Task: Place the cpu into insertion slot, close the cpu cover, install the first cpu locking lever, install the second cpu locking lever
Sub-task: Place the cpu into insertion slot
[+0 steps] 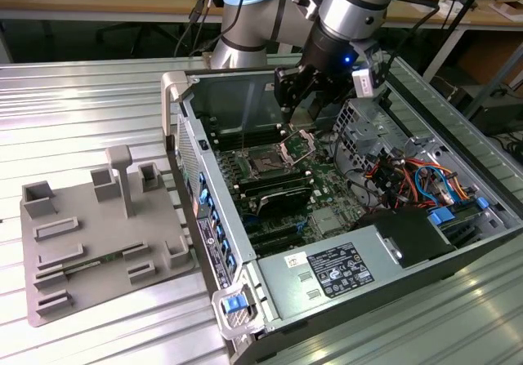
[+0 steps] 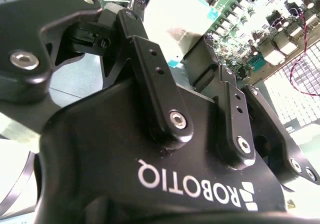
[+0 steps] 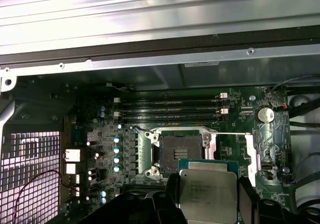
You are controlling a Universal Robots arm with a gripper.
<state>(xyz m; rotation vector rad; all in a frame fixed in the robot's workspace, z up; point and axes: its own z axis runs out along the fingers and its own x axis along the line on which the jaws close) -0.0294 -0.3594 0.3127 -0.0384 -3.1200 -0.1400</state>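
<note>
In the first wrist view my gripper (image 3: 209, 194) is shut on the cpu (image 3: 207, 189), a flat square chip with a silvery top and a green edge. Dark fingers (image 3: 248, 199) flank it on both sides. Just beyond the chip lies the insertion slot (image 3: 180, 151), a dark square socket with a silver rim and nothing in it. Thin wire levers (image 3: 235, 134) stand out beside the socket. In the exterior view the gripper (image 1: 302, 112) hangs above the slot (image 1: 265, 165), and the cpu cover (image 1: 298, 146) stands tilted up beside it. The second wrist view shows the gripper's black body (image 2: 165, 174).
The open computer case (image 1: 176, 95) lies on a ribbed metal table. Long black memory slots (image 3: 170, 108) run behind the socket. A grey power supply box (image 1: 343, 271) fills the near end, and coloured cables (image 1: 409, 177) lie at the exterior view's right. A grey fixture plate (image 1: 98, 226) sits at its left.
</note>
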